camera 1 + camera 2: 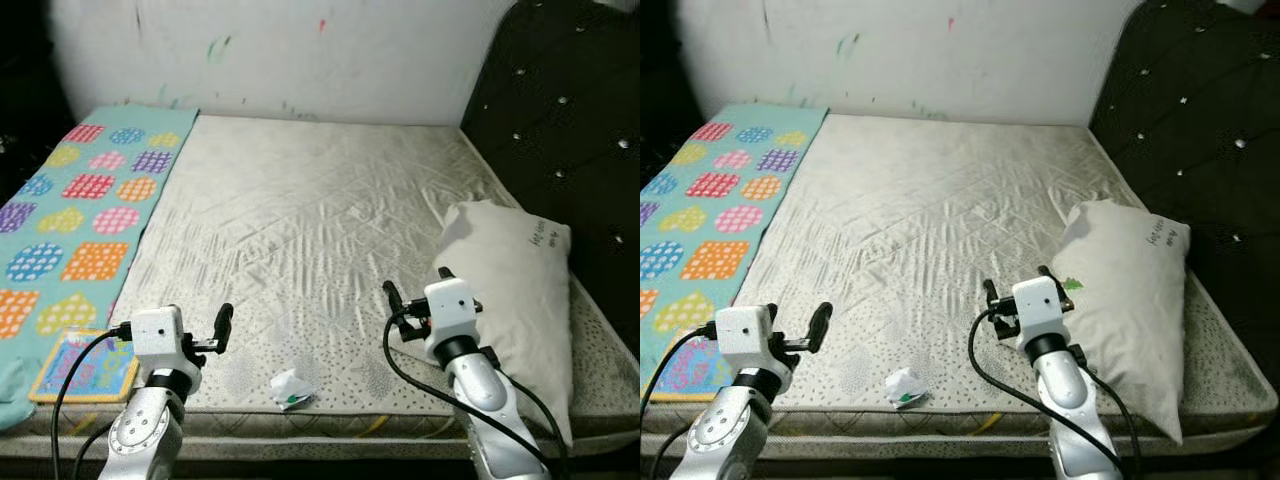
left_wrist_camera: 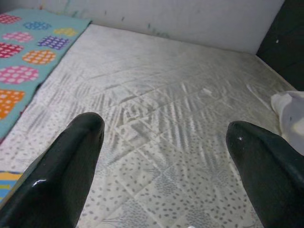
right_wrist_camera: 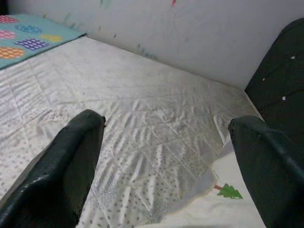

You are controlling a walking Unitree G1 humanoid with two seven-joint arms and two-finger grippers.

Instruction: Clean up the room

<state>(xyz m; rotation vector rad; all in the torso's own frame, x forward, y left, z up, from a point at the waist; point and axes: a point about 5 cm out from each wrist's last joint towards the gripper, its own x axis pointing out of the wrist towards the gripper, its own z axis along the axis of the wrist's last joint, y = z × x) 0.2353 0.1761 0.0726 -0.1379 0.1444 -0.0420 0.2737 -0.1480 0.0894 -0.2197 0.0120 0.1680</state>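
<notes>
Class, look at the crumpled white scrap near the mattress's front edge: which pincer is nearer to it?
Left, narrowly. The left pincer hovers just to the left of the crumpled scrap; the right pincer hovers further off on its right, beside the pillow.

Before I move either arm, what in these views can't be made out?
- Crumpled scrap near the mattress front edge: too small to tell what it is.
- Writing on the pillow: too small to read.
- Book on the mat: left arm covers its corner; cover blurred.
- Floor below the bed: cut off by the head views' bottom edge.
- Left gripper and right gripper are open above the mattress.
</notes>
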